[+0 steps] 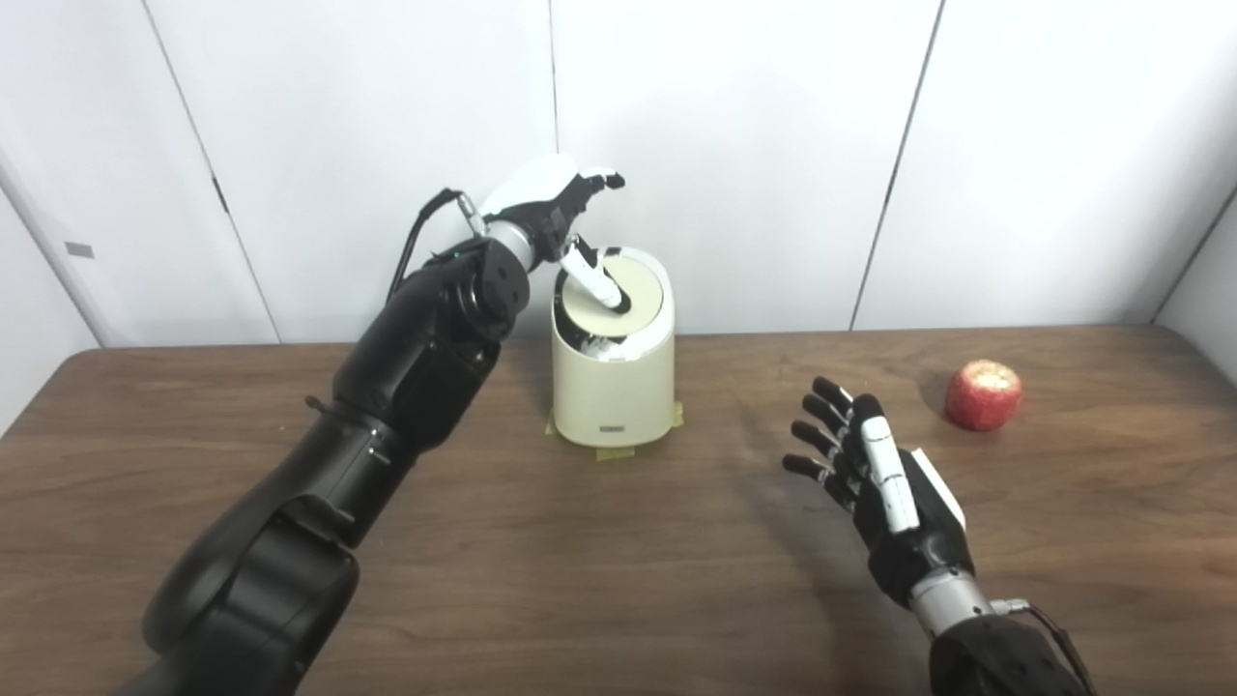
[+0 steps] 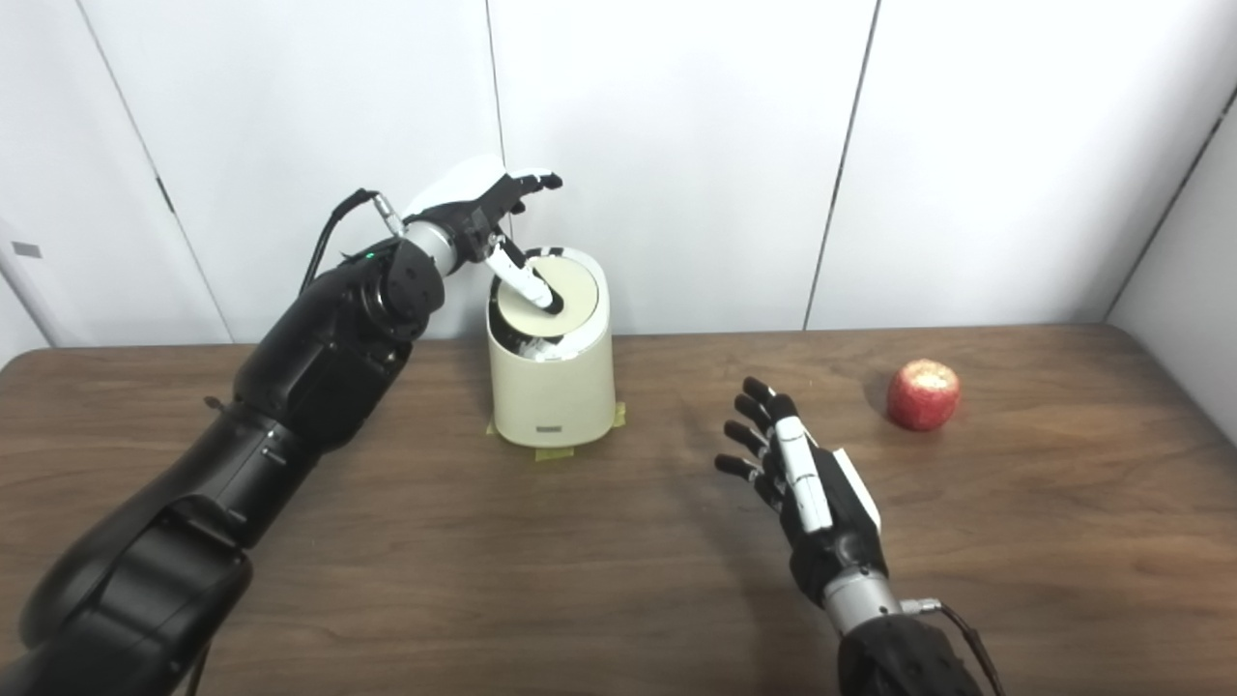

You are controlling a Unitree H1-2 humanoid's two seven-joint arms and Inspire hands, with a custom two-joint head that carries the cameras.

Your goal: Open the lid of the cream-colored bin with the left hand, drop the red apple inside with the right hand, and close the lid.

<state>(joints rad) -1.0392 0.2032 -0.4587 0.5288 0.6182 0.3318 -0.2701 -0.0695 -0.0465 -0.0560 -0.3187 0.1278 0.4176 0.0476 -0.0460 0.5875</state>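
Cream-colored bin (image 1: 613, 387) is sitting near the back edge of the counter (image 1: 618, 599), roughly mid-width, with what looks like tape at its base. Its round lid (image 1: 628, 290) is lying flat, dark reflections showing at the front in its shiny rim, so it's looking shut rather than open.

Biggest worry from here: the left hand (image 1: 556, 208) is only pressing on the lid with one fingertip (image 1: 611, 300), nothing wrapped around it. If that finger is slipping off the smooth disc, the lid is probably swinging back shut right when the apple should be going in. Pushing too hard sideways could also be tipping the bin, though the tape seems to be helping there.

Other risk is the red apple (image 1: 983, 394). It's lying over toward the right edge of the counter, well apart from the bin, and round enough to be rolling away if the right hand (image 1: 875, 474) is nudging it before closing around it.

Pose-wise, the left arm is reaching up and over from the left, wrist bent down, one finger touching the lid and the rest spread above it, holding nothing. Right hand is hovering low over the counter between bin and apple, fingers apart and loosely curled, empty.
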